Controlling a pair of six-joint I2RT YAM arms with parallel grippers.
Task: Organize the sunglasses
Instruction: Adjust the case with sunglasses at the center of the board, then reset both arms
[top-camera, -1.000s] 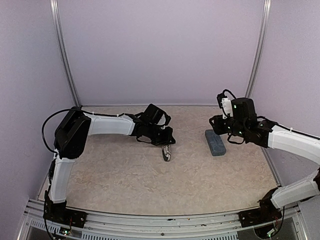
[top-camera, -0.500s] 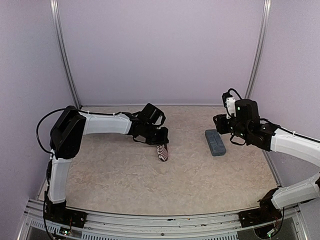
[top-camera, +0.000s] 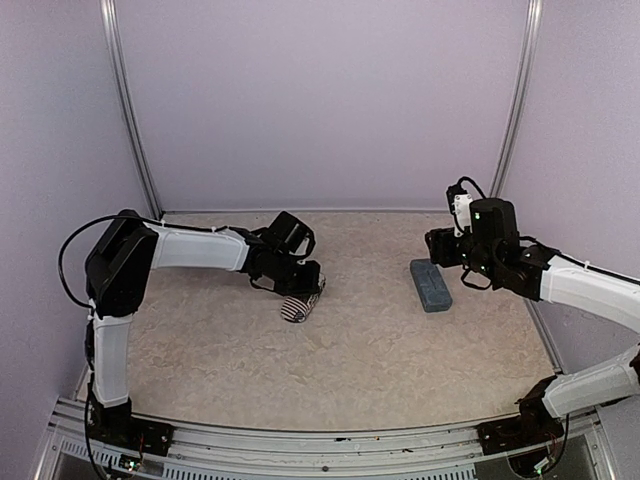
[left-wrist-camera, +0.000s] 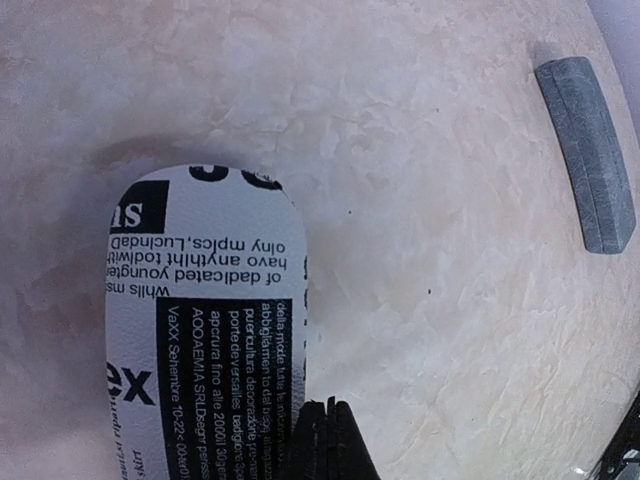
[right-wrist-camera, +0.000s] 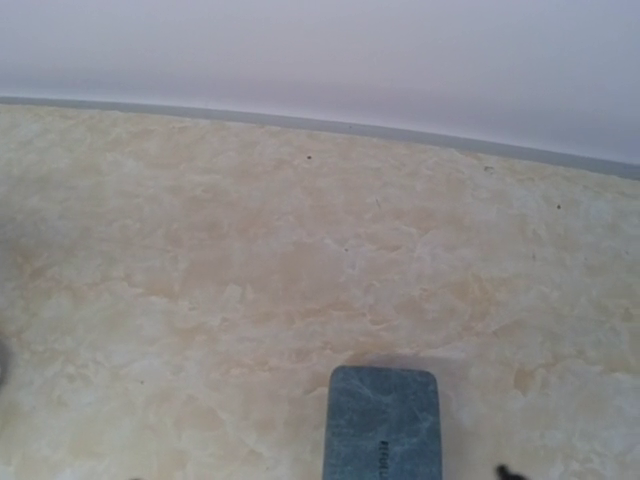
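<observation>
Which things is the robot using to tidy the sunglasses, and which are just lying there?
In use: the pouch, pushed by the left gripper. No sunglasses show.
Lying about: the grey case, flat on the table, untouched.

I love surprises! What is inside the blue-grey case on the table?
The blue-grey case lies shut on the table, so only its outside shows. Its inside is hidden. Nothing lies on top of it. The left gripper pushes the printed pouch.
</observation>
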